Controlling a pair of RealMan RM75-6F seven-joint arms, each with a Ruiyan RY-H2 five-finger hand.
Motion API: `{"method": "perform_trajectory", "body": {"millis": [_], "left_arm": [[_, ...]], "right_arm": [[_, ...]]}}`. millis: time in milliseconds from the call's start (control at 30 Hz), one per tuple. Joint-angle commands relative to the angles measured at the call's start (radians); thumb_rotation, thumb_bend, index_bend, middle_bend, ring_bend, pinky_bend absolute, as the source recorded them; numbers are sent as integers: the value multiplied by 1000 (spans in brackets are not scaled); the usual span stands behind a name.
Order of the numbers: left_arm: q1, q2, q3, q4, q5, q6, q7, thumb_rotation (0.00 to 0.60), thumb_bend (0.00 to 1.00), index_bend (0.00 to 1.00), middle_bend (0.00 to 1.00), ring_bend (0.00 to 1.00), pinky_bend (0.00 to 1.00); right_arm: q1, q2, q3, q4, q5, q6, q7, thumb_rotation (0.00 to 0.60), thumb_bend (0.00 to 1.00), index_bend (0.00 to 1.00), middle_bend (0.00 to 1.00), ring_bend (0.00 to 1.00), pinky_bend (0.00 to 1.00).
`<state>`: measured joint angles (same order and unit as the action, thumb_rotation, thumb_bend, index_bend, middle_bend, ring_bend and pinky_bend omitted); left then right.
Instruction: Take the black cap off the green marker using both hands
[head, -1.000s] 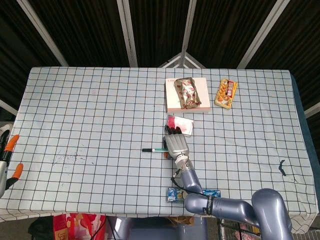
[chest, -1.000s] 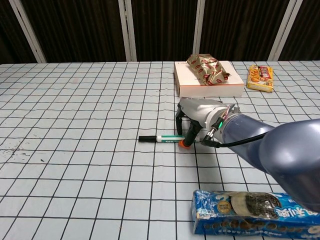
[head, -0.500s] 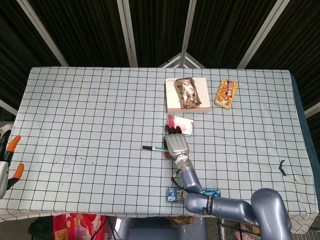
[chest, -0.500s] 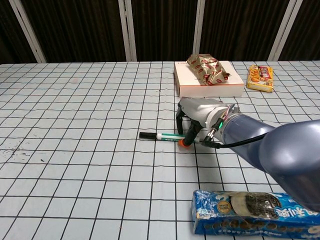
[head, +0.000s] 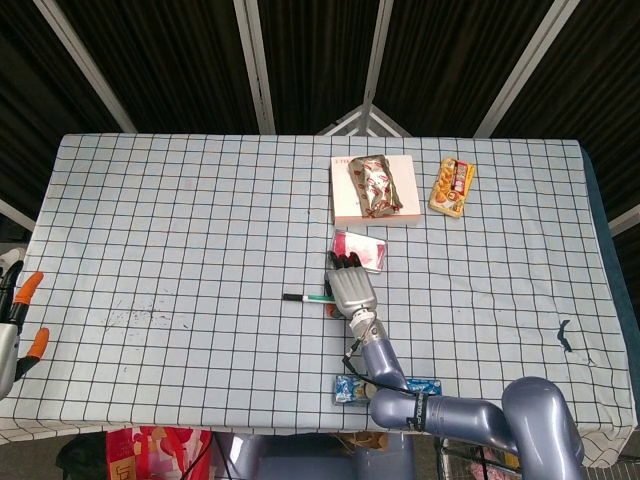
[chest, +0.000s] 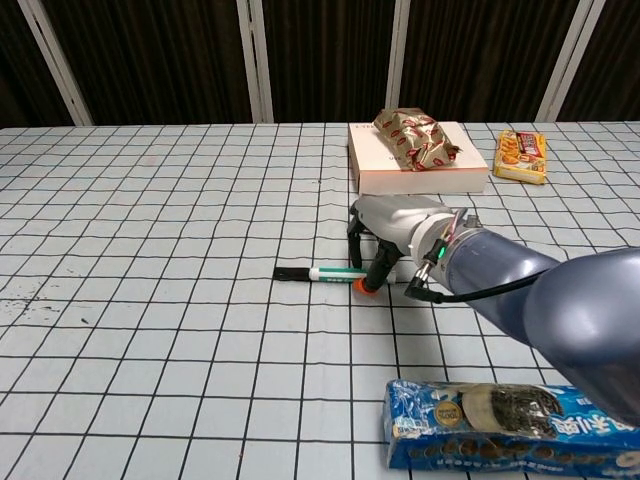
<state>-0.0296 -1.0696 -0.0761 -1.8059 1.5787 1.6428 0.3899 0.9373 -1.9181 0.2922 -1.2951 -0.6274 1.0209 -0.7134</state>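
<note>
right arm (chest: 560, 300): glossy blue-grey rounded shell, thick at the elbow
right wrist (chest: 440, 248): small green light, thin black cable looping beneath
right hand (chest: 392, 226): silver-grey back, black fingers (chest: 381, 265), orange tip
left hand (head: 14, 320): pale, orange fingertips, at frame edge

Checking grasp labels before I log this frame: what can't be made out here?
- Grip on the green marker with black cap: in the head view the grey right hand covers its right end; in the chest view the curled fingers hide whether they pinch it.
- Left hand: cut off by the head view's left edge, absent from the chest view.
- Pink packet: partly hidden behind the right hand in the head view.
</note>
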Motion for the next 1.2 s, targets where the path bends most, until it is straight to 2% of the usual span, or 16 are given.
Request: {"method": "perform_trajectory", "body": {"millis": [33, 200, 400, 600, 867, 1000, 1200], "left_arm": [[-1, 1, -1, 1, -2, -1, -3, 600, 492, 139, 0, 0, 0], [-4, 0, -5, 1, 0, -1, -5, 600, 492, 139, 0, 0, 0], [-11, -5, -5, 0, 17, -1, -12, 600, 492, 140, 0, 0, 0], [-37, -42, 0, 8, 90, -5, -20, 600, 489, 161, 4, 0, 0], [-111, -135, -7, -43, 198, -60, 29, 600, 456, 211, 37, 0, 0], [-158, -217, -22, -49, 205, -119, 84, 600, 451, 234, 39, 0, 0], [-201, -338, -34, -18, 205, -161, 125, 600, 440, 266, 53, 0, 0]], "right_arm": [[-9, 20, -6, -30, -41, -5, 30, 600, 595, 712, 89, 166, 77], [-21, 54, -9, -94, -106, 7, 65, 600, 596, 713, 89, 166, 77], [-39, 108, 6, -192, -128, 8, 109, 600, 596, 712, 88, 166, 77], [-49, 187, 14, -332, -123, 71, 55, 600, 595, 713, 88, 166, 77], [-31, 279, 52, -546, -45, 185, -82, 600, 595, 713, 88, 166, 77], [-16, 308, 72, -667, -4, 253, -144, 600, 596, 712, 88, 166, 77], [18, 320, 95, -777, 49, 336, -221, 600, 596, 712, 89, 166, 77]]}}
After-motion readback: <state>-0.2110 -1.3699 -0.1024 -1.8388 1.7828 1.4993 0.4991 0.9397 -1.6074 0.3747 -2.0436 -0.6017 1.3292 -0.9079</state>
